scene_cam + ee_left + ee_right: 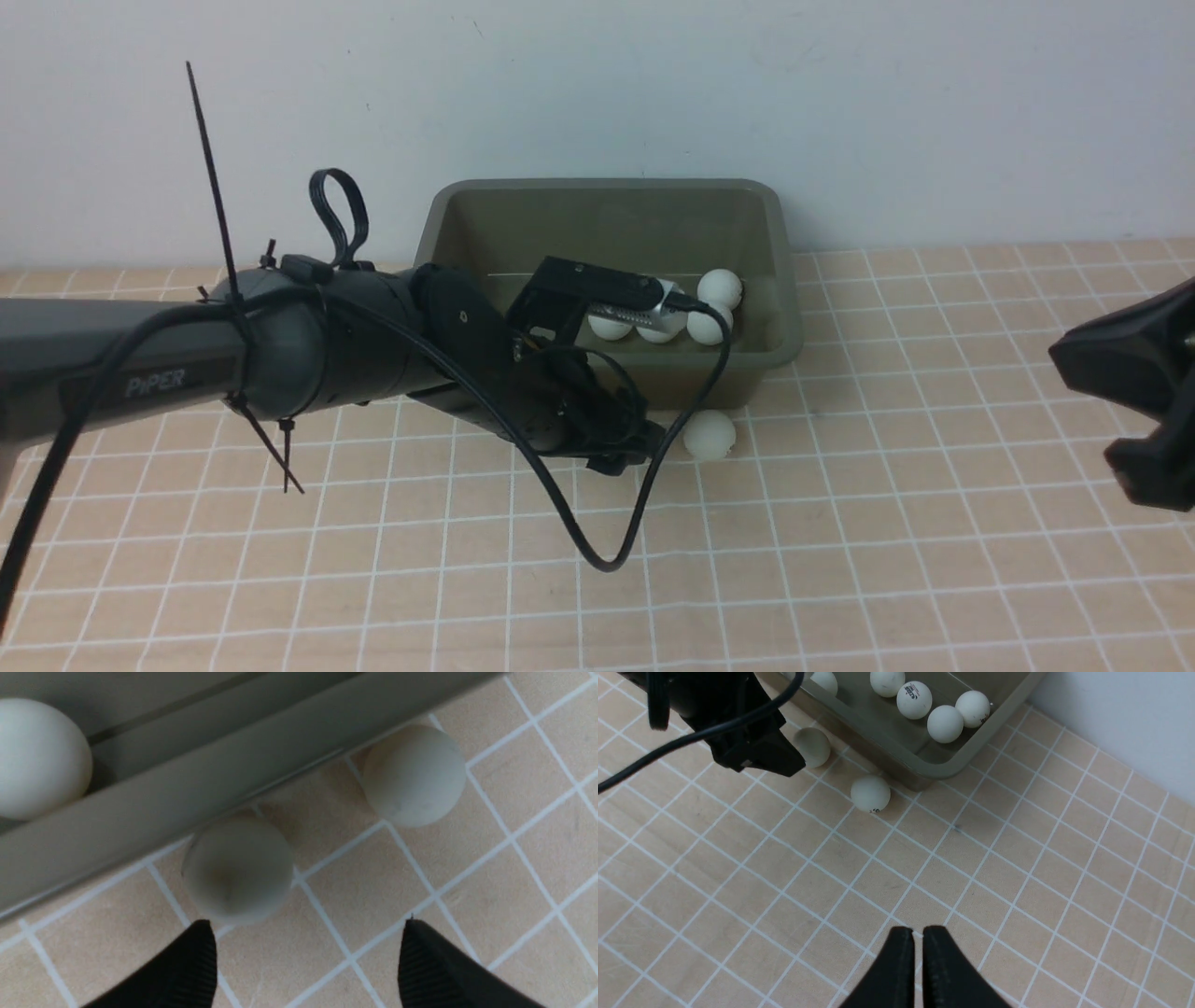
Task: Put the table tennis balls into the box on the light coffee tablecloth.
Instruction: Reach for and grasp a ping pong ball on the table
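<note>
Balls point(238, 870) beside box point(140, 793), left pincer point(306, 933) spread wide

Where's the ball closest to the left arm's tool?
Left wrist view: the ball lies on the cloth beside the near wall of the green box, just ahead of the open left tool.

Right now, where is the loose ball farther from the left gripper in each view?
Front view: loose ball beside the box, by its near wall.
Left wrist view: the farther ball, beside that wall.
Right wrist view: the ball by the box's corner.
Shared landmark: the box's near wall.
</note>
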Controlling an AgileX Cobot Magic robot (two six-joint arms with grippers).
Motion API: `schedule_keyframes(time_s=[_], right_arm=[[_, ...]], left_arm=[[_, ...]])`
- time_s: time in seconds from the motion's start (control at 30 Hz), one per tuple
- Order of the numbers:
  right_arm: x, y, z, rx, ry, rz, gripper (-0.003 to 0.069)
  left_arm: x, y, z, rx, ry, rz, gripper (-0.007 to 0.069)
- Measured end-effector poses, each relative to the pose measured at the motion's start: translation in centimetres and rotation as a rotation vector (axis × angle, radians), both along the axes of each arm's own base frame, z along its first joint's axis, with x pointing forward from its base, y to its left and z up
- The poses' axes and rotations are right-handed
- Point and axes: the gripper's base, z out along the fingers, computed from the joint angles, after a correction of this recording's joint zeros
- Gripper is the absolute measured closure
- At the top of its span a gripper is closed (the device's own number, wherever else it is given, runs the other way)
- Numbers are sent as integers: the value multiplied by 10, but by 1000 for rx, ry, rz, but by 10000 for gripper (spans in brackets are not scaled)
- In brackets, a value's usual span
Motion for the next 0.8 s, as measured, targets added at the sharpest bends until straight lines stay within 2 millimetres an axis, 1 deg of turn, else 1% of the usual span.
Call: schedule_keyframes(time_s=[0.1,0.33,0.6,0.67,0.8], right_arm=[[0,0,0,-1,0,0,636],[0,0,0,-1,0,0,636],[0,0,0,-1,0,0,636],[0,0,0,-1,0,0,636],[0,0,0,-1,0,0,636]], left_arm=[[2,-2,-3,0,-18,8,189],[9,-3,-20,15,-35,39,189],[12,-3,-24,12,-56,66,197],[13,-3,-25,13,-56,66,218],[13,-3,-30,19,-48,66,358]])
